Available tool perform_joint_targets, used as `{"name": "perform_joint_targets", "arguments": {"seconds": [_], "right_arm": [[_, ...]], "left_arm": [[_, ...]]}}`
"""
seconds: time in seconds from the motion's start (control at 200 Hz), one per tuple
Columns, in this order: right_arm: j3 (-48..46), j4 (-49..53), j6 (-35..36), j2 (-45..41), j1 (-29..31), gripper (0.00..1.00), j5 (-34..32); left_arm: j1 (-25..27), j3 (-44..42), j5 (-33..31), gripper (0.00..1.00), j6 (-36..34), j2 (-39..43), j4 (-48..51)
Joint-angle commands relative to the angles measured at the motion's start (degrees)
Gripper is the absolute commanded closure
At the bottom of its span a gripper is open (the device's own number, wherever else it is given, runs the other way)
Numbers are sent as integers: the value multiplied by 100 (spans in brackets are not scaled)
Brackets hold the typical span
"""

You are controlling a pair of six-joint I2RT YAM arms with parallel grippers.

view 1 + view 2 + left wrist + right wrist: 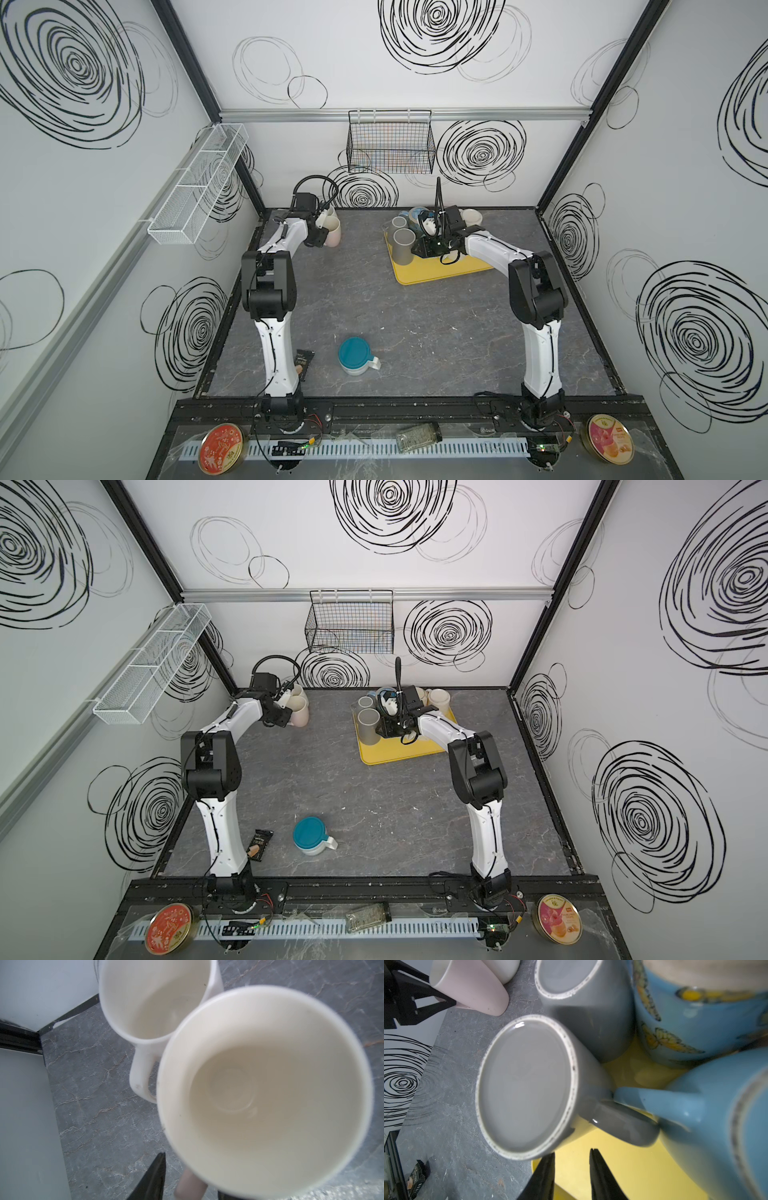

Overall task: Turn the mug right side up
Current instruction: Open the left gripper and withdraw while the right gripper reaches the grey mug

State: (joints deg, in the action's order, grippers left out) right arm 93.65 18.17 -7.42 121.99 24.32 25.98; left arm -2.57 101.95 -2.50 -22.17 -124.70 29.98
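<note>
Nearest the robot's base, at about 6 o'clock on the desk, a teal-based mug stands upside down, well apart from both arms. Farther out, at 1 o'clock, a yellow tray is crowded with inverted mugs. The right end effector is held low over it, its jaws narrowly parted with nothing between them.

The grey mug just beside those jaws is judged to be the one in hand. It stands base up at the tray's 9 o'clock edge. Its handle is turned toward the jaws, and a blue mug appears to touch it there.

Glazed ceramic is to be expected: stiff, fairly heavy, slippery and breakable. The handle is judged the surest hold, since the smooth wall offers little purchase.

Farthest, at 11 o'clock, the left end effector is seen at an upright pink mug. Whether that mug is gripped cannot be told.
</note>
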Motion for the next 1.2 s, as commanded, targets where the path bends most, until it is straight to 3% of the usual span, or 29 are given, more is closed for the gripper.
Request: {"name": "perform_joint_targets", "arguments": {"seconds": [0.0,0.335,0.57,0.871,1.191], "right_arm": [[-65,44,118,-212,86,68,125],[-112,-227,-127,-919,-22,68,-623],[866,659,-128,-221,-81,67,-1685],[1830,1009,-2,568,3,72,-1610],[1836,1306,85,652,178,74,-1536]], "left_arm": [[-94,-155,0,55,135,274,-453],[-95,-919,413,47,543,1099,-939],[-51,-1555,601,43,719,1603,-1198],[282,-2018,720,42,953,2018,-1213],[837,-2461,883,42,1362,2421,-1436]]}}
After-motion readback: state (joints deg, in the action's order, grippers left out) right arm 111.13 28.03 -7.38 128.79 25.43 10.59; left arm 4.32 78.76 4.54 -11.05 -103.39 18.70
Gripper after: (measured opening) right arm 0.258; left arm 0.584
